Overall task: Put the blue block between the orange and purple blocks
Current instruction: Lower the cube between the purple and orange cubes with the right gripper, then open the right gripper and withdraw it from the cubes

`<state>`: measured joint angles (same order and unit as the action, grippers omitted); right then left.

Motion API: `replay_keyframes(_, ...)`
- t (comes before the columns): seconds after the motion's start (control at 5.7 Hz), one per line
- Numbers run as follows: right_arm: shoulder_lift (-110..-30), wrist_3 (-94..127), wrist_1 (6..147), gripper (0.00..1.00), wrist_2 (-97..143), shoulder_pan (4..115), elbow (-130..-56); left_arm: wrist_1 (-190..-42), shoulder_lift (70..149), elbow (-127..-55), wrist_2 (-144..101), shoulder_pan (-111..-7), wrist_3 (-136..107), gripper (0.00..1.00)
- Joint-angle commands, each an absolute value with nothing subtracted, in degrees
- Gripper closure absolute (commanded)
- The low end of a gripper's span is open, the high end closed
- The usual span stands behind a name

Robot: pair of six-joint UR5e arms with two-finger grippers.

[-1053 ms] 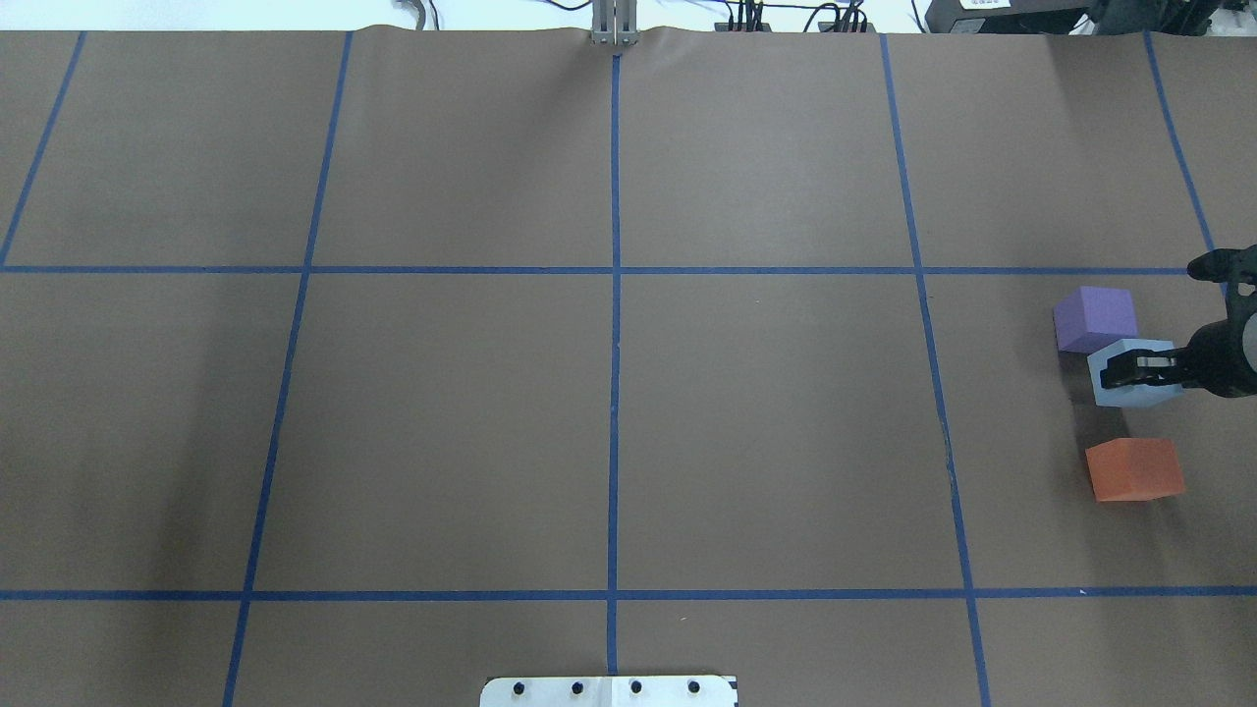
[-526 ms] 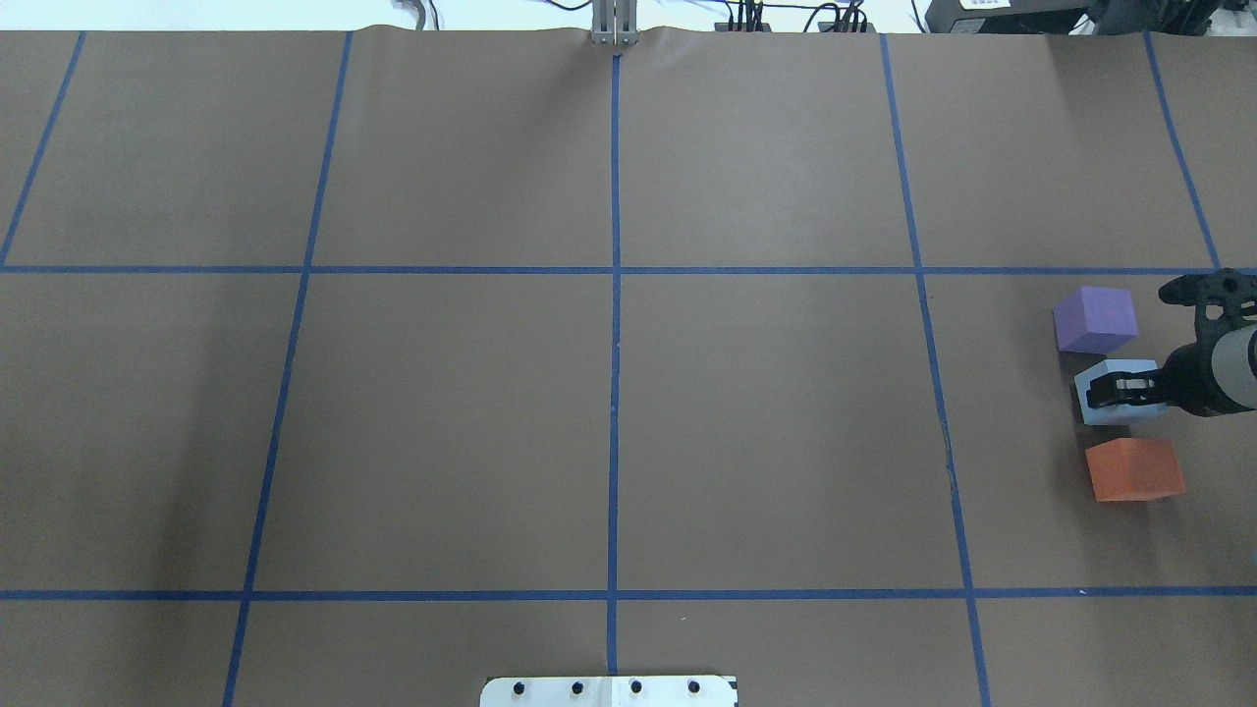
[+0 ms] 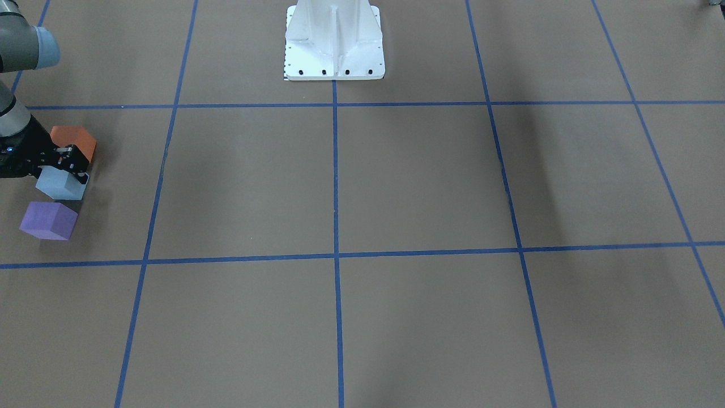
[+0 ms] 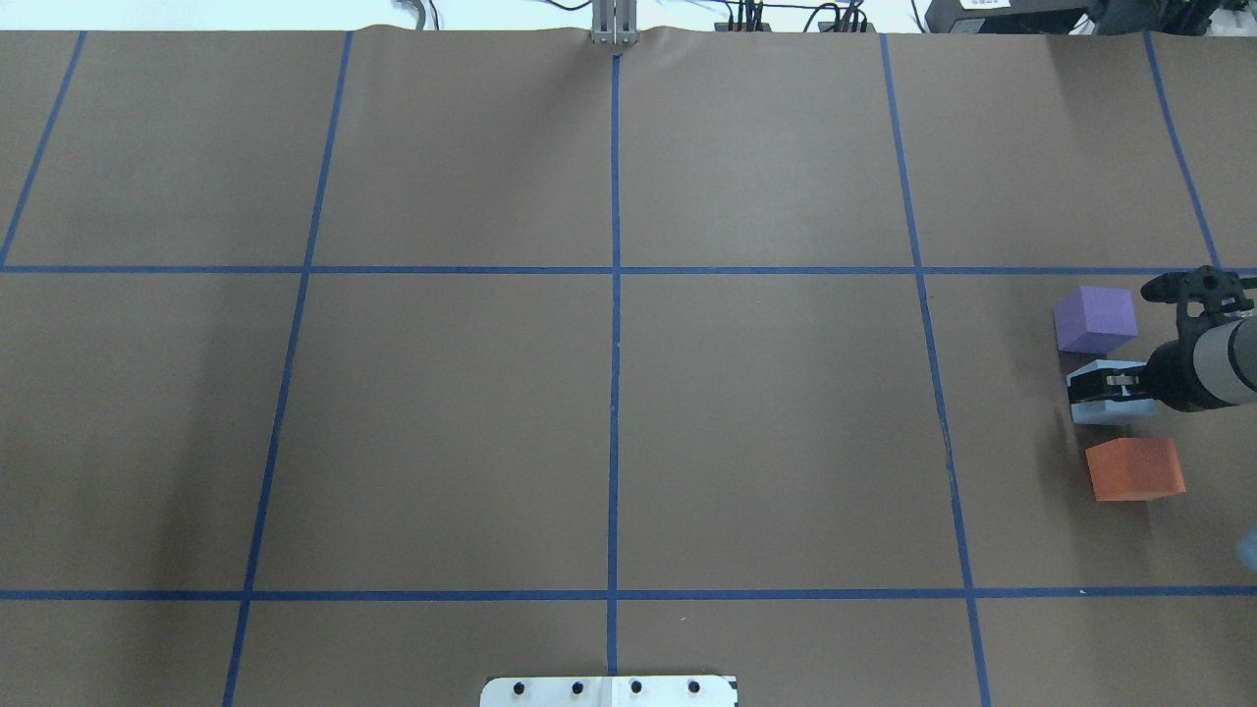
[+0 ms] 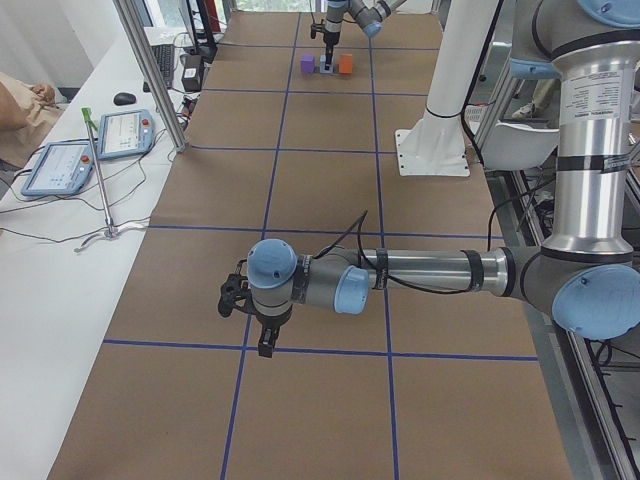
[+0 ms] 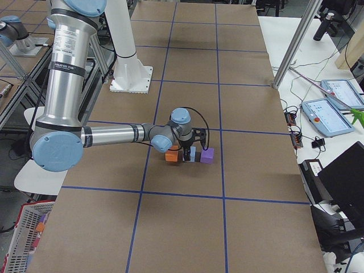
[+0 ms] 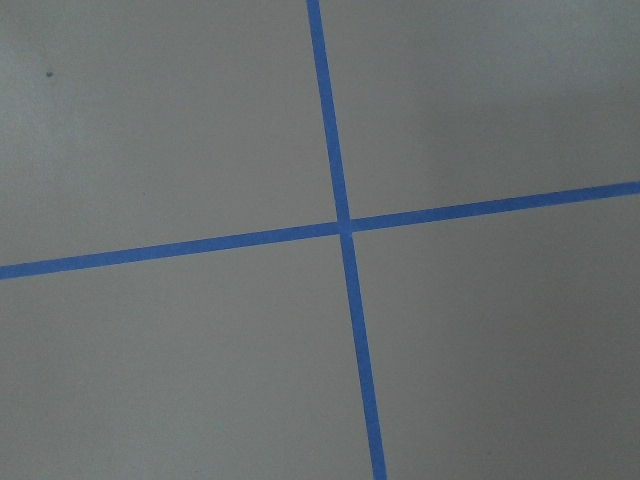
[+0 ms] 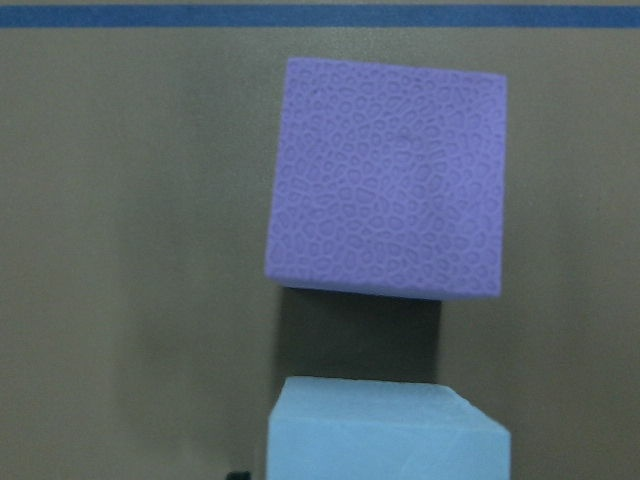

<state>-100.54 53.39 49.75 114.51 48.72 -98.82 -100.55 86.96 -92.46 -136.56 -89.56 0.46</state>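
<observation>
The light blue block (image 4: 1112, 407) sits between the purple block (image 4: 1095, 319) and the orange block (image 4: 1134, 469) near the table's right edge. My right gripper (image 4: 1098, 385) is opening around the blue block, low over the table; I cannot tell if the block touches the table. The front-facing view shows the orange block (image 3: 73, 140), blue block (image 3: 58, 184), purple block (image 3: 48, 221) and right gripper (image 3: 71, 165). The right wrist view shows the purple block (image 8: 390, 180) beyond the blue block (image 8: 385, 432). My left gripper (image 5: 264, 342) hovers over bare table; I cannot tell its state.
The white robot base (image 3: 334, 39) stands at the table's middle near edge. Blue tape lines (image 4: 614, 295) grid the brown table. Tablets (image 6: 327, 111) and cables lie on the side bench. The left wrist view shows only a tape crossing (image 7: 343, 227).
My right gripper has moved the blue block down and slightly leftward, within the gap between purple and orange. The purple and orange blocks have not moved.
</observation>
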Motion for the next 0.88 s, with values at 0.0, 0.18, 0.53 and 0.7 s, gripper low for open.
replay_keyframes(0.0,-100.9,51.3,50.3,0.00,115.5,49.6,-100.7,-100.5,87.0,-92.4,-136.6,-89.6,0.4,0.00)
replay_keyframes(0.18,-101.2,48.5,50.7,0.00,118.2,54.0,-101.4,-100.7,86.9,-92.4,-136.6,-89.5,0.4,0.00)
replay_keyframes(0.53,-101.3,33.8,57.2,0.00,127.9,66.6,-101.4,-100.8,86.8,-92.1,-136.6,-89.5,0.6,0.00)
replay_keyframes(0.7,-100.9,16.4,67.4,0.00,128.2,74.8,-101.3,-100.8,86.8,-92.1,-136.6,-89.5,0.6,0.00)
